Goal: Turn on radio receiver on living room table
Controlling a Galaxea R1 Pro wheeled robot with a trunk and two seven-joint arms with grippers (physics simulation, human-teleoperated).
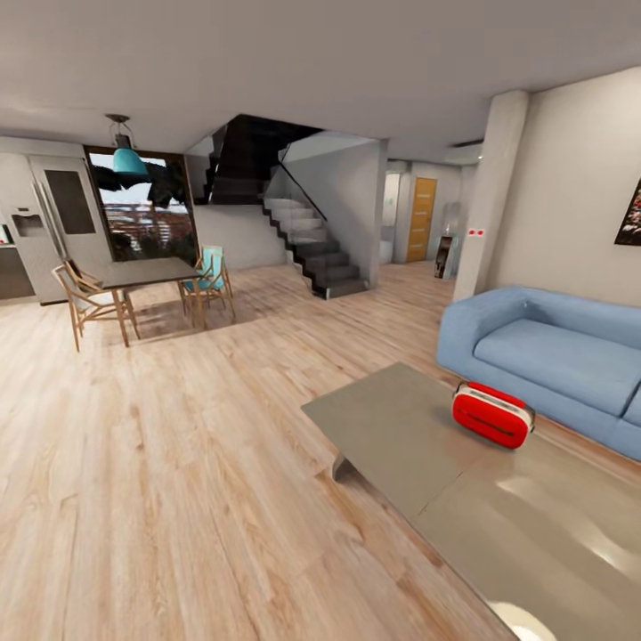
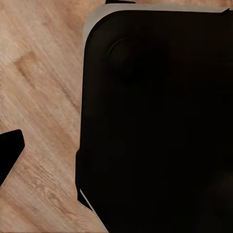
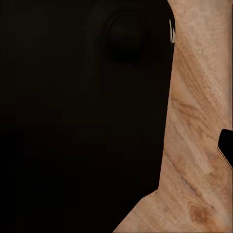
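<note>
The radio receiver [image 1: 492,414], a small bright red box with a white band and a red top handle, lies on the low grey table [image 1: 401,427] in the head view, near the table's far edge by the sofa. The table's glossy top reflects the lamp at the lower right. In the left wrist view one dark fingertip [image 2: 9,155] pokes in over the wood floor beside the robot's black base [image 2: 155,121]. The right wrist view likewise has a dark fingertip [image 3: 226,148] at its edge beside the black base [image 3: 82,116]. Neither wrist view reveals how the jaws stand.
A blue sofa [image 1: 552,356] stands just behind the table on the right. Light wood floor [image 1: 178,463] stretches left and ahead. Farther back are a dark dining table with chairs [image 1: 142,285], a dark staircase [image 1: 312,249], a white pillar [image 1: 490,196] and a wooden door [image 1: 420,218].
</note>
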